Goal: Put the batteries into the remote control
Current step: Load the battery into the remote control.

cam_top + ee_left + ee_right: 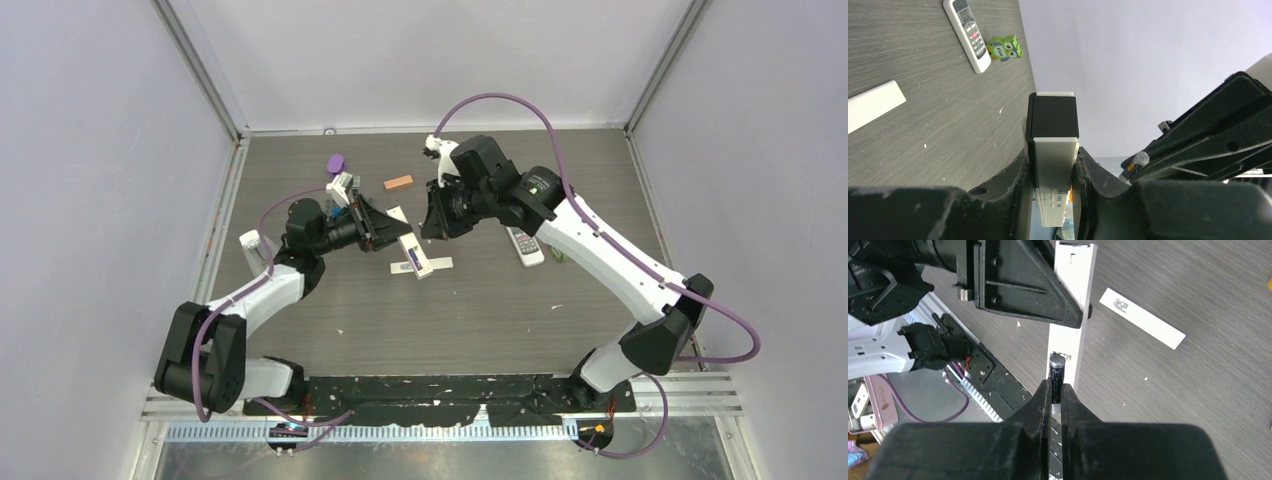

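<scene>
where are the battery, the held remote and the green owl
battery (1056, 374), right wrist view, middle of its dark side
held remote (1053, 162), left wrist view, its white body
green owl (1006, 48), left wrist view, its belly

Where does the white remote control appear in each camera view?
Top external: white remote control at the centre of the table, in the left hand.
Left wrist: white remote control at centre, clamped upright.
Right wrist: white remote control, a strip from top centre down to the dark battery.
Shared landmark: the loose white strip lying on the table.
</scene>
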`<state>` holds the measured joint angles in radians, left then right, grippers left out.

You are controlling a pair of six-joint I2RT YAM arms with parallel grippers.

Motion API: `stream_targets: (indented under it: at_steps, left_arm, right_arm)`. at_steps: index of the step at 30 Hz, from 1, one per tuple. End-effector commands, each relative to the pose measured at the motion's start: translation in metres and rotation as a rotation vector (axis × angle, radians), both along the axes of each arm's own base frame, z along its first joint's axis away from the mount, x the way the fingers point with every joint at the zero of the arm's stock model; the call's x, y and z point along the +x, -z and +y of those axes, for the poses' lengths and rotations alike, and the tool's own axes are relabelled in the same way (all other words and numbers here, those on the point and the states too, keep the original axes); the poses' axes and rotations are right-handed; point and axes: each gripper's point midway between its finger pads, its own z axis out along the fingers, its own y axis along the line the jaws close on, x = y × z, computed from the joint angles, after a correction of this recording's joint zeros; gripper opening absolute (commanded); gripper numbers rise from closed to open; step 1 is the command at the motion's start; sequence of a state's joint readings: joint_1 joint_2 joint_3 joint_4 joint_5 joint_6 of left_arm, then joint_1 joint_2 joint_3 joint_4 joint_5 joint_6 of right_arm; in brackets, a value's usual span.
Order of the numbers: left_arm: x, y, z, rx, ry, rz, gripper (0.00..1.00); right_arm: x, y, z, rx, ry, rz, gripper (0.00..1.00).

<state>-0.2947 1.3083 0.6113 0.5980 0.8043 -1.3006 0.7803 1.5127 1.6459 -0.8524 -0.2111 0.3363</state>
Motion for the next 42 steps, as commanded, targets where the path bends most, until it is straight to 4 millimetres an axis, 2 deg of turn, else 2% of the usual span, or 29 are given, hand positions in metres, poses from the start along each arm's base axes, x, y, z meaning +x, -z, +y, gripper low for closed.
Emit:
stream_targets:
  at_steps: [1,4,10,20,42]
  left_arm:
    - [0.0,-0.033,-0.006,-0.059,0.039,-0.086,0.0]
    - [0.003,-0.031,-0.006,-0.054,0.037,-0.078,0.0]
    - [0.005,-0.029,-0.006,-0.051,0.033,-0.068,0.0]
    - [0.007,-0.028,-0.007,-0.051,0.031,-0.062,0.0]
    - [0.014,-0.032,-0.003,-0.074,-0.032,-0.08,0.0]
  right_arm:
    - [-0.015,0.005,-0.002,-0.092,-0.053,0.051,0.08]
    - [-0.019,0.007,0.003,-0.104,-0.074,0.059,0.08]
    - [-0.018,0.027,0.01,-0.171,-0.079,0.089,0.08]
    - [-0.013,0.038,0.014,-0.21,-0.075,0.1,0.12]
    - [-0.024,0.045,0.013,-0.247,-0.122,0.125,0.24]
